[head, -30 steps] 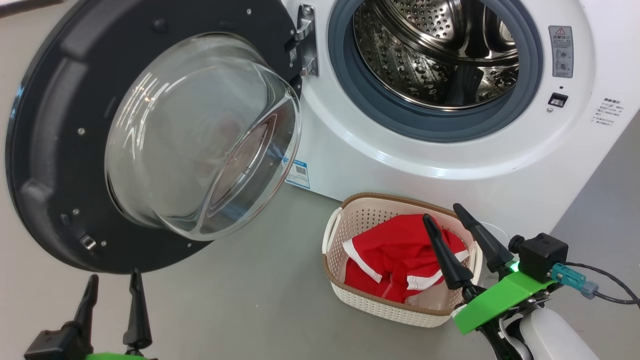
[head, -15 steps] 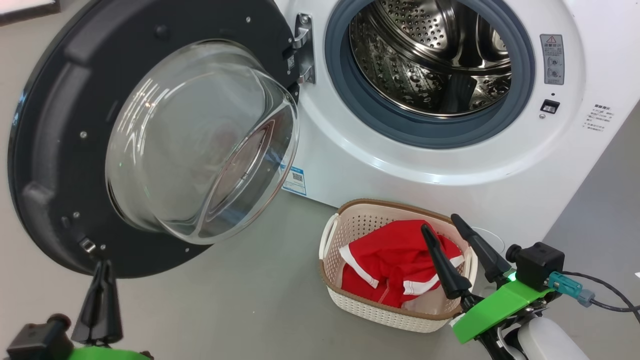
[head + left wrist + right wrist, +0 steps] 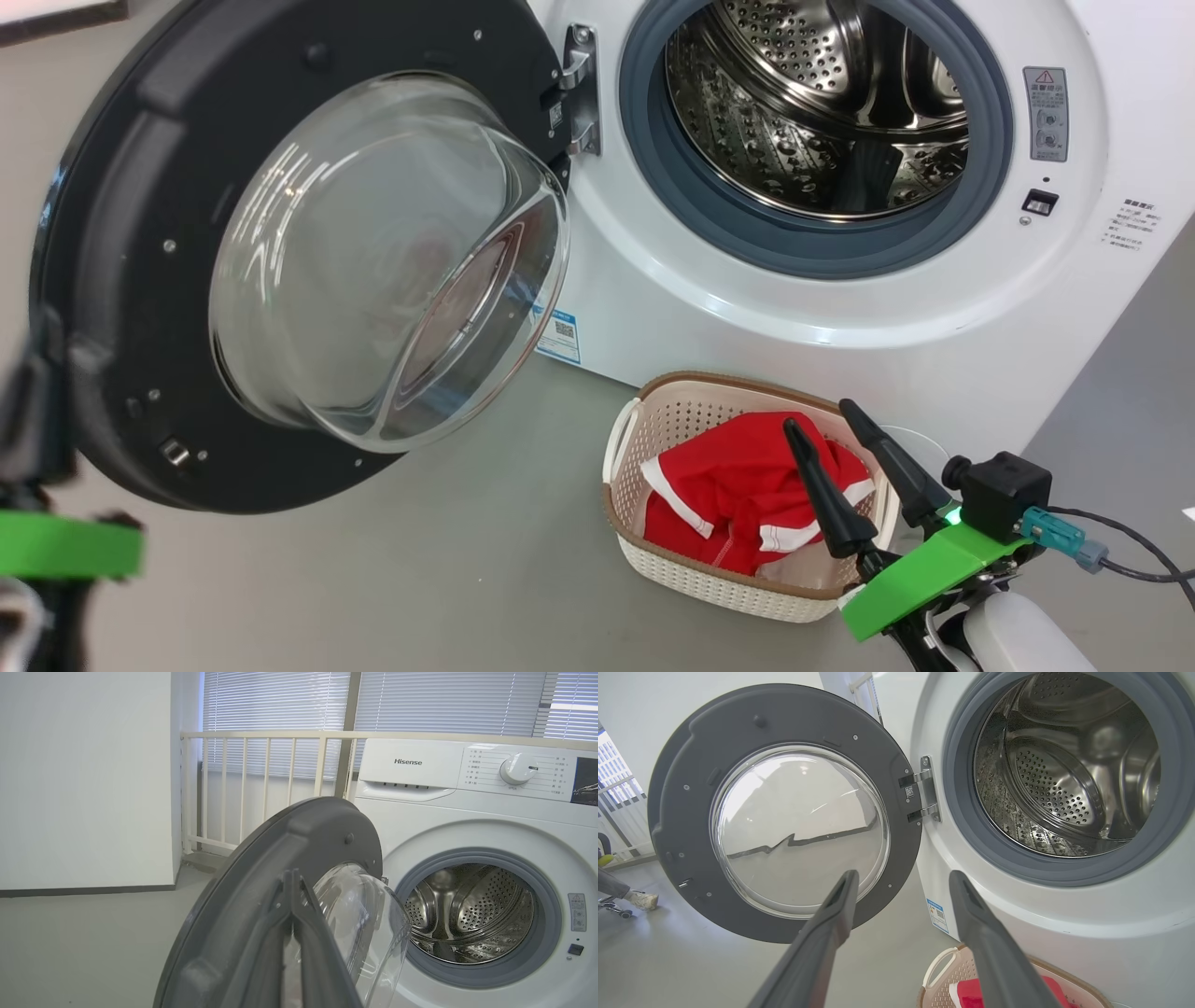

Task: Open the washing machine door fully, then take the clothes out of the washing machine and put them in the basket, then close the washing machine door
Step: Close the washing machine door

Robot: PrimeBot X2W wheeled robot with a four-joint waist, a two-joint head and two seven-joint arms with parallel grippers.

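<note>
- Closing time, by the look of it: the clothes [image 3: 738,495] lie bunched in the basket [image 3: 700,579] on the floor in front of the washing machine [image 3: 794,308], and the drum [image 3: 803,121] shows bare steel.
- The washing machine door [image 3: 373,261] stands swung wide to the left on its hinge, glass bowl facing out.
- The left gripper [image 3: 292,891] has its fingers pressed together with nothing between them, pointing up against the door's dark rim.
- The right gripper [image 3: 819,415] hovers over the basket with its fingers spread and nothing in them.
- To do this well, I'd push on the rim far from the hinge [image 3: 579,89] and follow the door's arc rather than shoving straight.
- Ease off near the grey seal, then press until the latch catches.
- The right arm may sit in the door's path, so I'd pull it back first.
- Hard to tell: whether the left fingers actually touch the rim or hang just beside it.
- In the head view that gripper is a dark blur cut by the left edge.
- The drum's near floor hides behind the seal, so a stray bit of fabric can't be ruled out.
</note>
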